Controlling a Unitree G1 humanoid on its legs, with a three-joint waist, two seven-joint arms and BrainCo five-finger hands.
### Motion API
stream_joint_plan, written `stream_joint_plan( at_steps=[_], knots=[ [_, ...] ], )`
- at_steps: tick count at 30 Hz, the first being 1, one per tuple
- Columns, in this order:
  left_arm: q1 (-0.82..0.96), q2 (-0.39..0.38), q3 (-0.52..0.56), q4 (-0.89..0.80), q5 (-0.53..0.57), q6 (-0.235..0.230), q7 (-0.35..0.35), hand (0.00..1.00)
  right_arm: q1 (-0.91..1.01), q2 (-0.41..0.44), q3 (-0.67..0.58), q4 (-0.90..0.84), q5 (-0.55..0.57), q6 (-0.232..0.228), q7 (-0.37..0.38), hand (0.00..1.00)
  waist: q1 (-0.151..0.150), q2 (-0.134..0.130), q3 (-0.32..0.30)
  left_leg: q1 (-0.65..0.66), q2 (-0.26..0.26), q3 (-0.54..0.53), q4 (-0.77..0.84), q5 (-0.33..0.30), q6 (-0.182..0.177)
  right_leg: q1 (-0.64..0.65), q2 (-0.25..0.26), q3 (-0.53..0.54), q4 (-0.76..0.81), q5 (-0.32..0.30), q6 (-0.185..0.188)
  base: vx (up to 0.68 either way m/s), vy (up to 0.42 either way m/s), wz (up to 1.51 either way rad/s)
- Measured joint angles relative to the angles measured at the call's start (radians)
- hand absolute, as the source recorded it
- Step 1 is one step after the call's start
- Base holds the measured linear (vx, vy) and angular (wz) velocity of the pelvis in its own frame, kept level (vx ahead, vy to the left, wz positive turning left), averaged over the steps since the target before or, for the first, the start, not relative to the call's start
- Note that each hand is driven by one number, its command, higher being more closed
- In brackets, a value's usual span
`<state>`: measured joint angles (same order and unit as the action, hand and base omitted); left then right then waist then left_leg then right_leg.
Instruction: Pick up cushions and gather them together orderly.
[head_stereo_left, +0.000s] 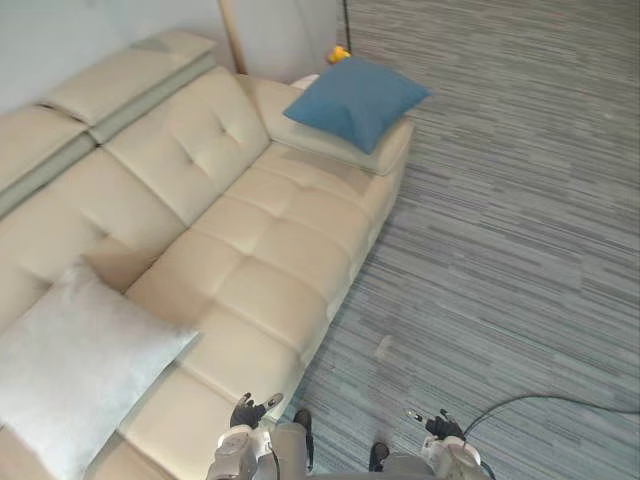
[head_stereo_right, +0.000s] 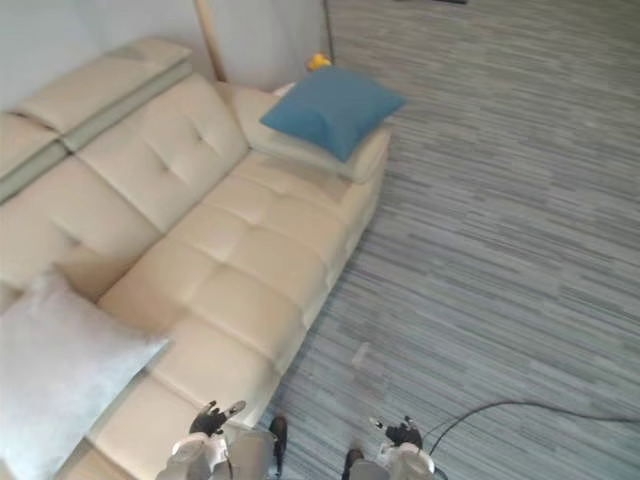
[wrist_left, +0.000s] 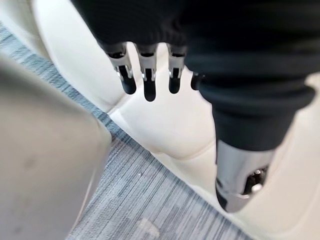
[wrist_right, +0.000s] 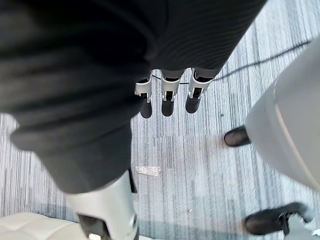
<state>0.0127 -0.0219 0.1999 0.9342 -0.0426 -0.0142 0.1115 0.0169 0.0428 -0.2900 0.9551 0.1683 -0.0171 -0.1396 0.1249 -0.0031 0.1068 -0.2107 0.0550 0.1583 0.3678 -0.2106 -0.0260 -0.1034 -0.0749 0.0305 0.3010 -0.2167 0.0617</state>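
Observation:
A blue cushion (head_stereo_left: 356, 100) lies on the far armrest of the cream sofa (head_stereo_left: 270, 250). A pale grey cushion (head_stereo_left: 70, 365) leans on the sofa's near left end. My left hand (head_stereo_left: 250, 415) hangs low by the seat's front edge, its fingers (wrist_left: 149, 75) straight and holding nothing. My right hand (head_stereo_left: 440, 428) hangs over the carpet, its fingers (wrist_right: 169, 95) relaxed and empty. Both hands are far from either cushion.
Grey striped carpet (head_stereo_left: 500, 250) spreads to the right of the sofa. A small yellow object (head_stereo_left: 340, 53) sits behind the blue cushion by the wall. A bit of pale litter (wrist_right: 148, 171) lies on the carpet.

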Motion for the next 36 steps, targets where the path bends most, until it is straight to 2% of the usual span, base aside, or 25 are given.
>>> stream_joint_plan(
  at_steps=[2, 4, 6, 8, 9, 11, 12, 13, 14, 15, 17, 18, 19, 20, 22, 23, 26, 27, 28, 29, 30, 32, 33, 35, 36],
  knots=[
    [0.005, -0.002, -0.005, 0.002, 0.000, 0.002, -0.001, 0.00, 0.002, 0.001, 0.004, 0.000, -0.001, 0.000, 0.003, 0.00, 0.012, 0.005, -0.001, 0.064, 0.001, 0.053, -0.003, -0.039, 0.013, -0.020, -0.008, 0.009, 0.104, -0.016, 0.027, 0.32, 0.149, -0.90],
    [0.001, 0.004, -0.035, 0.010, 0.000, 0.010, 0.000, 0.00, -0.008, -0.001, 0.021, 0.000, -0.004, 0.000, 0.005, 0.00, 0.007, 0.011, 0.011, 0.158, 0.011, 0.102, -0.019, -0.078, 0.028, -0.157, -0.040, -0.046, 0.433, 0.005, 0.103, 0.29, 0.078, -0.64],
    [0.002, 0.014, -0.057, 0.017, -0.001, 0.011, 0.003, 0.00, -0.016, -0.005, 0.020, -0.003, -0.012, 0.000, 0.006, 0.00, 0.001, 0.013, 0.011, 0.246, 0.014, 0.141, -0.074, -0.081, 0.026, -0.201, -0.097, -0.173, 0.494, -0.023, 0.045, 0.34, 0.031, -0.44],
    [0.004, 0.019, -0.063, 0.021, -0.002, 0.012, 0.010, 0.00, -0.031, -0.007, 0.019, 0.005, -0.013, -0.001, 0.010, 0.00, -0.013, 0.014, 0.012, 0.324, 0.033, 0.170, -0.138, -0.077, 0.019, -0.206, -0.124, -0.341, 0.351, -0.014, 0.002, 0.36, -0.039, -0.36],
    [0.008, 0.027, -0.071, 0.024, -0.002, 0.012, 0.012, 0.00, -0.043, -0.007, 0.018, 0.008, -0.014, -0.001, 0.011, 0.00, -0.018, 0.010, 0.011, 0.331, 0.039, 0.176, -0.142, -0.077, 0.018, -0.213, -0.120, -0.386, 0.258, 0.021, -0.020, 0.40, -0.123, -0.26],
    [0.010, 0.053, -0.103, 0.029, -0.002, 0.012, 0.012, 0.00, -0.055, -0.009, 0.014, 0.043, -0.014, -0.001, 0.010, 0.00, -0.020, -0.021, 0.007, 0.341, 0.019, 0.158, -0.140, -0.077, 0.018, -0.226, -0.100, -0.397, 0.042, 0.179, -0.055, 0.34, -0.162, -0.25],
    [0.006, 0.055, -0.103, 0.041, -0.002, 0.012, 0.013, 0.00, -0.058, -0.028, 0.010, 0.070, -0.015, 0.001, 0.011, 0.00, -0.025, -0.015, 0.014, 0.359, 0.019, 0.118, -0.139, -0.080, 0.013, -0.212, -0.080, -0.385, 0.025, 0.224, -0.110, 0.39, -0.188, -0.50],
    [0.005, 0.054, -0.102, 0.048, -0.002, 0.012, 0.013, 0.00, -0.071, -0.054, -0.004, 0.095, -0.017, 0.004, 0.008, 0.00, -0.020, 0.023, 0.013, 0.358, 0.044, 0.060, -0.132, -0.064, -0.013, -0.203, -0.045, -0.363, 0.019, 0.208, -0.112, 0.45, -0.214, -0.63],
    [0.006, 0.051, -0.102, 0.058, -0.002, 0.012, 0.014, 0.00, -0.078, -0.058, -0.017, 0.095, -0.020, 0.006, 0.007, 0.00, -0.021, 0.038, 0.019, 0.370, 0.048, 0.024, -0.122, -0.061, -0.017, -0.202, -0.029, -0.351, 0.034, 0.181, -0.115, 0.34, -0.170, -0.60],
    [0.005, 0.046, -0.101, 0.061, -0.002, 0.013, 0.015, 0.00, -0.076, -0.066, -0.026, 0.095, -0.021, 0.007, 0.007, 0.00, -0.023, 0.046, 0.019, 0.368, 0.055, 0.010, -0.107, -0.060, -0.018, -0.199, -0.022, -0.350, 0.039, 0.168, -0.117, 0.33, -0.146, -0.37],
    [0.005, 0.041, -0.099, 0.060, -0.002, 0.015, 0.017, 0.00, -0.055, -0.078, -0.051, 0.097, -0.021, 0.008, 0.006, 0.00, -0.030, 0.054, 0.015, 0.299, 0.083, -0.069, 0.124, -0.025, -0.061, -0.128, 0.012, -0.359, 0.014, 0.125, -0.121, 0.33, -0.120, -0.07],
    [0.005, 0.039, -0.099, 0.058, -0.002, 0.015, 0.016, 0.00, -0.047, -0.078, -0.050, 0.097, -0.021, 0.009, 0.005, 0.00, -0.033, 0.053, 0.015, 0.270, 0.090, -0.087, 0.198, -0.001, -0.061, -0.105, 0.019, -0.363, 0.002, 0.120, -0.122, 0.33, -0.110, 0.14],
    [-0.001, 0.031, -0.098, 0.047, -0.002, 0.016, 0.013, 0.00, -0.033, -0.081, -0.034, 0.096, -0.020, 0.010, 0.002, 0.00, -0.036, 0.051, 0.017, 0.177, 0.107, -0.112, 0.405, 0.123, -0.060, -0.044, 0.036, -0.369, -0.047, 0.109, -0.126, 0.32, -0.079, 0.07],
    [0.002, 0.034, -0.098, 0.042, -0.002, 0.014, 0.014, 0.00, -0.031, -0.076, -0.017, 0.095, -0.018, 0.012, 0.000, 0.00, -0.030, 0.045, 0.025, 0.118, 0.120, -0.115, 0.531, 0.119, -0.056, -0.002, 0.046, -0.358, -0.073, 0.094, -0.141, 0.31, -0.065, 0.00],
    [-0.002, 0.035, -0.101, 0.016, -0.001, 0.014, 0.011, 0.00, -0.050, -0.073, -0.019, 0.086, -0.013, 0.012, -0.007, 0.00, -0.023, 0.044, 0.030, -0.008, 0.111, -0.108, 0.612, 0.008, -0.038, 0.055, 0.051, -0.346, -0.106, 0.073, -0.150, 0.30, -0.023, -0.23],
    [-0.001, 0.035, -0.105, 0.002, -0.002, 0.009, 0.012, 0.00, -0.065, -0.072, -0.024, 0.086, -0.013, 0.012, -0.012, 0.00, -0.016, 0.034, 0.038, -0.057, 0.083, -0.096, 0.518, -0.036, -0.027, 0.091, 0.044, -0.335, -0.133, 0.071, -0.144, 0.35, 0.028, -0.32],
    [0.003, 0.031, -0.110, -0.012, -0.002, 0.006, 0.011, 0.00, -0.077, -0.071, -0.024, 0.079, -0.012, 0.011, -0.017, 0.00, -0.011, 0.040, 0.042, -0.085, 0.023, -0.076, 0.182, -0.030, -0.019, 0.143, 0.021, -0.313, -0.146, 0.038, -0.107, 0.33, 0.108, -0.23],
    [0.006, 0.022, -0.110, -0.014, -0.001, 0.006, 0.011, 0.00, -0.076, -0.076, -0.023, 0.077, -0.013, 0.011, -0.017, 0.00, -0.003, 0.054, 0.032, -0.082, 0.007, -0.090, 0.009, 0.025, -0.028, 0.157, 0.022, -0.294, -0.147, 0.018, -0.084, 0.36, 0.192, -0.49],
    [0.020, 0.020, -0.105, -0.012, -0.001, 0.005, 0.011, 0.00, -0.072, -0.079, -0.020, 0.079, -0.013, 0.012, -0.016, 0.00, 0.013, 0.063, 0.026, -0.071, 0.002, -0.097, -0.047, 0.134, -0.016, 0.177, 0.026, -0.265, -0.147, -0.004, -0.061, 0.29, 0.162, -0.58],
    [0.024, 0.021, -0.103, -0.010, -0.001, 0.006, 0.011, 0.00, -0.070, -0.073, -0.018, 0.079, -0.013, 0.012, -0.016, 0.00, 0.020, 0.062, 0.019, -0.061, -0.007, -0.090, -0.049, 0.138, 0.010, 0.186, 0.020, -0.249, -0.149, -0.011, -0.050, 0.49, 0.186, -0.40],
    [0.024, 0.040, -0.099, -0.010, 0.000, 0.009, 0.011, 0.00, -0.063, -0.050, -0.018, 0.075, -0.014, 0.013, -0.016, 0.00, 0.020, 0.022, 0.001, -0.053, -0.039, -0.063, -0.050, 0.114, 0.030, 0.203, -0.014, -0.230, -0.159, -0.016, -0.027, 0.52, 0.164, -0.22],
    [0.018, 0.045, -0.099, -0.010, 0.000, 0.009, 0.011, 0.00, -0.053, -0.043, -0.021, 0.075, -0.016, 0.016, -0.015, 0.00, 0.031, 0.001, -0.002, -0.040, -0.053, -0.028, -0.026, 0.078, 0.049, 0.206, -0.041, -0.203, -0.144, -0.021, -0.014, 0.50, 0.164, -0.23],
    [0.017, 0.045, -0.101, -0.010, 0.000, 0.011, 0.011, 0.00, -0.053, -0.042, -0.020, 0.067, -0.018, 0.019, -0.014, 0.00, 0.041, 0.000, -0.002, -0.021, -0.060, -0.014, -0.020, 0.056, 0.059, 0.201, -0.051, -0.182, -0.107, -0.021, -0.007, 0.41, 0.159, -0.45],
    [0.020, 0.041, -0.103, -0.008, -0.001, 0.021, 0.006, 0.00, -0.045, -0.041, -0.003, 0.039, -0.051, 0.020, -0.004, 0.00, 0.041, 0.002, 0.002, 0.081, -0.072, 0.015, -0.046, 0.002, 0.073, 0.066, -0.100, -0.142, 0.295, -0.019, 0.078, 0.42, 0.153, -0.42],
    [0.020, 0.041, -0.103, -0.007, -0.001, 0.023, 0.004, 0.00, -0.044, -0.040, 0.000, 0.039, -0.051, 0.021, -0.002, 0.00, 0.040, 0.003, 0.005, 0.105, -0.072, 0.016, -0.050, -0.006, 0.075, 0.025, -0.110, -0.132, 0.390, -0.006, 0.106, 0.35, 0.071, 0.01]
  ],
)
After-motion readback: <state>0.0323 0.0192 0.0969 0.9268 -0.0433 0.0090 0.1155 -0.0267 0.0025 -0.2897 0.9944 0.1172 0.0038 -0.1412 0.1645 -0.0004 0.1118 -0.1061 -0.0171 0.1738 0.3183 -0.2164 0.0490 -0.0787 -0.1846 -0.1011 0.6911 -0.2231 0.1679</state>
